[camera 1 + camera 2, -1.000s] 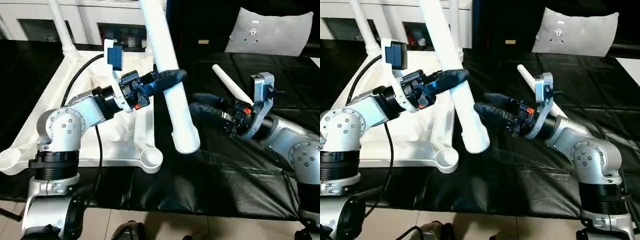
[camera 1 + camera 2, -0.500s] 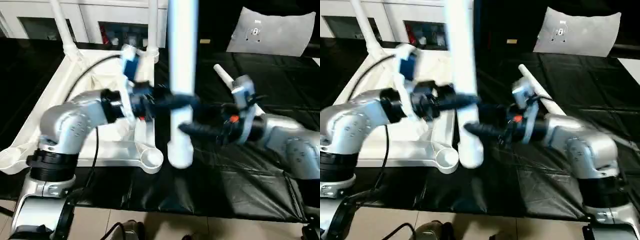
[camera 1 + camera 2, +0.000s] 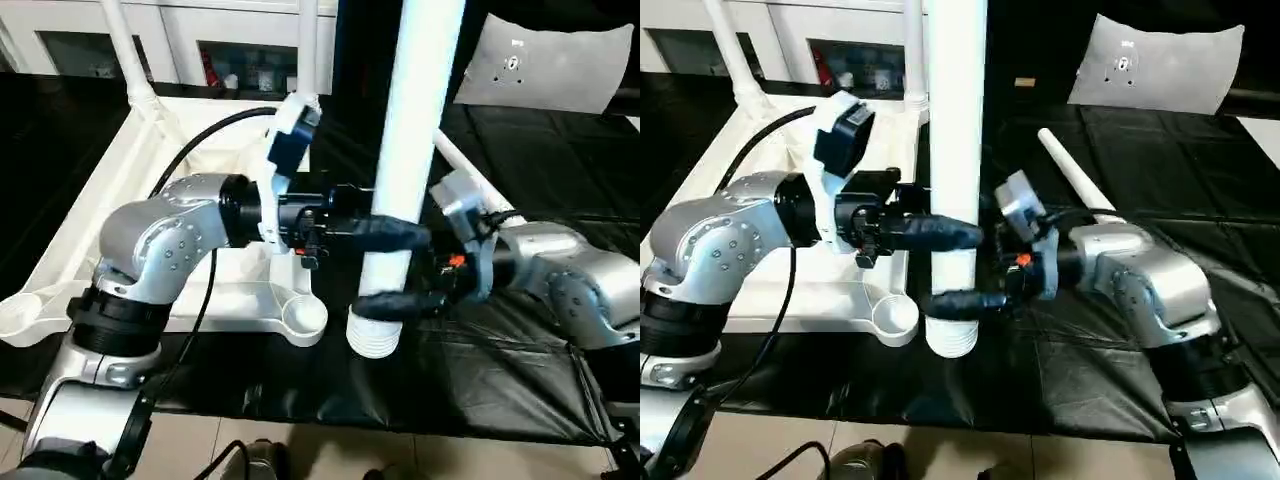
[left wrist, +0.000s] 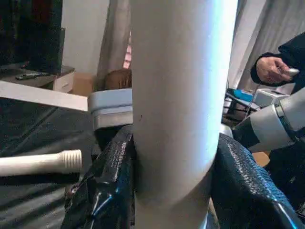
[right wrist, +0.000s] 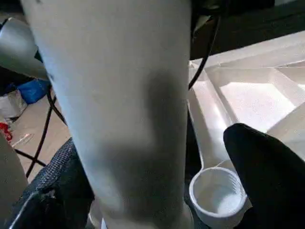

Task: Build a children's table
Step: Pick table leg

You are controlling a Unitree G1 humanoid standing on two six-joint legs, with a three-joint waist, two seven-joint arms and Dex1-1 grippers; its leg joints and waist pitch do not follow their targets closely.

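While the left gripper [image 3: 385, 232] clamps the upright leg [image 3: 405, 170] mid-length, the right gripper [image 3: 385, 305], fingers spread wide, brackets its ribbed lower end without squeezing. The right should steady that end leftward over the near round socket [image 3: 303, 318] of the upturned table top [image 3: 140, 150], keeping the smooth, tapered white tube vertical. A spare leg [image 3: 1075, 180] lies right, on the black cloth [image 3: 480, 370].
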